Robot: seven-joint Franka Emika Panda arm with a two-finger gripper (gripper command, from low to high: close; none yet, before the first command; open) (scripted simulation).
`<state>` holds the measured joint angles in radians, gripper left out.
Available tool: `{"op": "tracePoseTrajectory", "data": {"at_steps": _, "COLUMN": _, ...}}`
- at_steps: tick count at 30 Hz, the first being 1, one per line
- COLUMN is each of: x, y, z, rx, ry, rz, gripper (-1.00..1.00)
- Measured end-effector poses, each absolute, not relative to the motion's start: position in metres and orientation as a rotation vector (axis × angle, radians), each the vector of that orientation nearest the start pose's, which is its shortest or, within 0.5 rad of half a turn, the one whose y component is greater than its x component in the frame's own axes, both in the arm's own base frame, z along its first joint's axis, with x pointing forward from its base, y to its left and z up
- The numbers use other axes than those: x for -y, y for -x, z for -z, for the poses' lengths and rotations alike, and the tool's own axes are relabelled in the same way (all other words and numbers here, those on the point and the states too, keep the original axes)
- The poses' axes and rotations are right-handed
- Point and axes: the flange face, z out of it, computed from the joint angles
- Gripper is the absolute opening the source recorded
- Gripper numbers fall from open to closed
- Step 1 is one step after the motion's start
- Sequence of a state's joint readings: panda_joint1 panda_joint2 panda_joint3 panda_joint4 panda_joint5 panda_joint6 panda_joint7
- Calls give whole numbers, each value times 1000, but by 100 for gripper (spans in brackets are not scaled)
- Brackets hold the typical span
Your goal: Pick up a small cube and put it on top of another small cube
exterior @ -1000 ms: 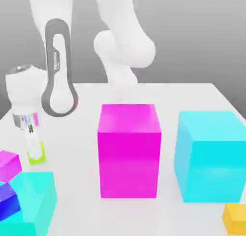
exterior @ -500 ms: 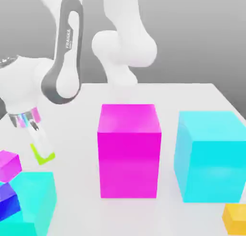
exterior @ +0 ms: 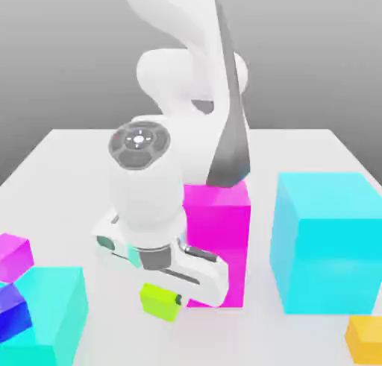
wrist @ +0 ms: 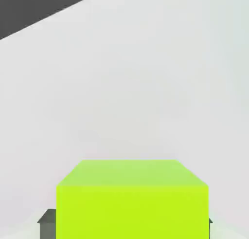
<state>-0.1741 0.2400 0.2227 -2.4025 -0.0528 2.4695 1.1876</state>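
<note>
Gripper (exterior: 166, 297) clamped on the small cube (exterior: 160, 301), carrying it clear of the surface (exterior: 67, 163), just in front of the big magenta block (exterior: 218, 241). Likely heading for the orange cube (exterior: 365, 338); target hard to confirm.

Big magenta block (exterior: 218, 241), cyan block (exterior: 328, 241)

Exterior view: arm hides most of big magenta block (exterior: 224, 230), upper and left parts. Hand (exterior: 160, 297) body covers top of lime cube (exterior: 159, 302); fingers mostly hidden.
Frame edge cuts orange cube (exterior: 365, 338) at 4 o'clock, and cyan block (exterior: 48, 312), blue cube (exterior: 11, 316), small magenta cube (exterior: 13, 254) at 8 o'clock.
Hand view: lime cube cut off at its near edge.
</note>
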Motion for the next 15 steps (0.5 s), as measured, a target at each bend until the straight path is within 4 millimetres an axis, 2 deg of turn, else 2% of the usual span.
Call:
{"op": "tracePoseTrajectory", "data": {"at_steps": 4, "x": -127, "y": -489, "z": -221, "rx": -1471, "ry": 2837, "rz": -133, "gripper": -100}}
{"op": "tracePoseTrajectory", "data": {"at_steps": 7, "x": -202, "y": -481, "z": -235, "rx": -1316, "ry": 2882, "rz": -65, "gripper": -100}}
{"op": "tracePoseTrajectory", "data": {"at_steps": 9, "x": -252, "y": -474, "z": -227, "rx": -1215, "ry": 2907, "rz": -23, "gripper": -100}}
{"op": "tracePoseTrajectory", "data": {"at_steps": 11, "x": -274, "y": -469, "z": -200, "rx": -1169, "ry": 2917, "rz": -5, "gripper": -100}}
{"op": "tracePoseTrajectory", "data": {"at_steps": 12, "x": -278, "y": -467, "z": -190, "rx": -1160, "ry": 2919, "rz": -2, "gripper": 100}}
{"op": "tracePoseTrajectory", "data": {"at_steps": 15, "x": -278, "y": -467, "z": -190, "rx": -1160, "ry": 2919, "rz": -2, "gripper": 100}}
